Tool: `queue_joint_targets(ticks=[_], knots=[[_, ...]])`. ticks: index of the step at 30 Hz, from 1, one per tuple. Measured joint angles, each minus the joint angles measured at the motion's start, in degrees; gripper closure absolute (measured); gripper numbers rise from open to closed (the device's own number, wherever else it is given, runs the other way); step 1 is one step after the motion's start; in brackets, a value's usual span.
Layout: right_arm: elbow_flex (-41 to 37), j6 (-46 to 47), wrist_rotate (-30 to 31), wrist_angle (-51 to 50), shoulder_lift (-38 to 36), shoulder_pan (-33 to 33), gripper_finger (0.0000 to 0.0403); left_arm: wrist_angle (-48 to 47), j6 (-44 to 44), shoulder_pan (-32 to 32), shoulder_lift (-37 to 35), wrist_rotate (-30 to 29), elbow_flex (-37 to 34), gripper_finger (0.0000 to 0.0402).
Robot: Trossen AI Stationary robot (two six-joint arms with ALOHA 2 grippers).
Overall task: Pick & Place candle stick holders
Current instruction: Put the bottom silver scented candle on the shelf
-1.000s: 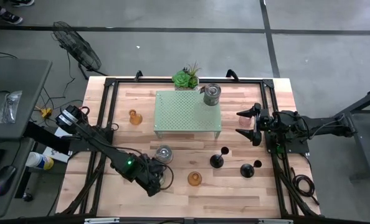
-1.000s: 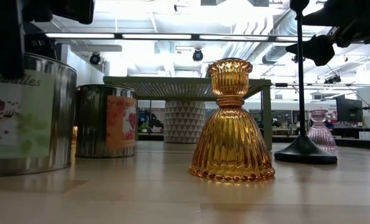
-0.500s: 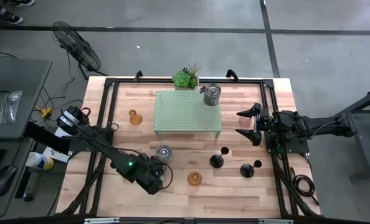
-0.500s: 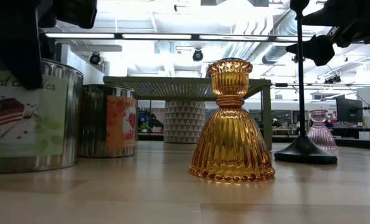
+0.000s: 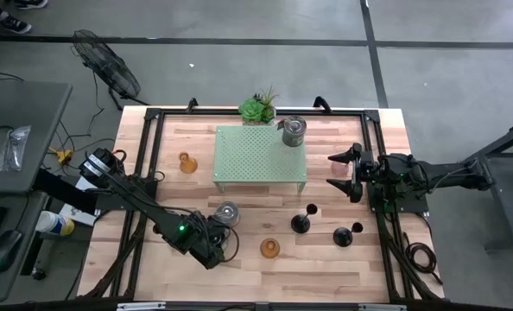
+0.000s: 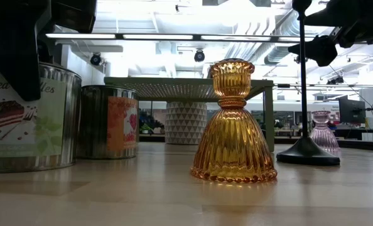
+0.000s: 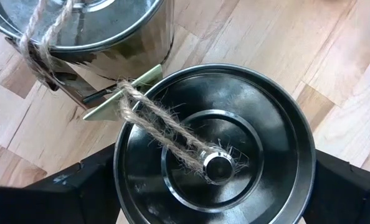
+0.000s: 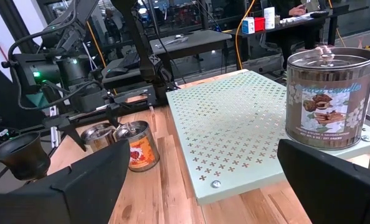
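My left gripper points steeply down over a silvery tin holder near the table's front. The tin's lid carries a twine tie, and its label shows in the low view. A second tin stands just beyond it. An amber glass holder stands on its flared base to the right. Two black holders stand farther right. My right gripper waits open at the right edge, above a pinkish glass holder. My left gripper has the near tin between its two fingers, one finger against each opposite side of the round wall just under the lid's rim. The fingers come from above, slanting steeply down. The tin stands upright with its bottom on the table.
A pale green perforated stand fills the table's middle and bears another tin on its far right corner. A green spiky plant stands behind the stand. A small amber holder stands to the stand's left. A black frame rims the table.
The tin between my left gripper's fingers has turned a little on the table, its label swinging toward the right in the low view. It has stayed upright and down on the wood. My left gripper has rolled slightly without leaving its place.
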Motion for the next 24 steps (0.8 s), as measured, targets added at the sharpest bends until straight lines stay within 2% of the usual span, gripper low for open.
queue_joint_targets(ticks=[11, 24], knots=[[0.00, 0.00, 0.00, 0.00, 0.00, 0.01, 0.0003, -0.34, -0.46, 0.00, -0.77, 1.33, -0.04, 0.0043], [0.00, 0.01, 0.00, 0.00, 0.00, 0.00, 0.0003, -2.58, -2.73, -0.04, -7.52, 7.25, -0.35, 0.0045]])
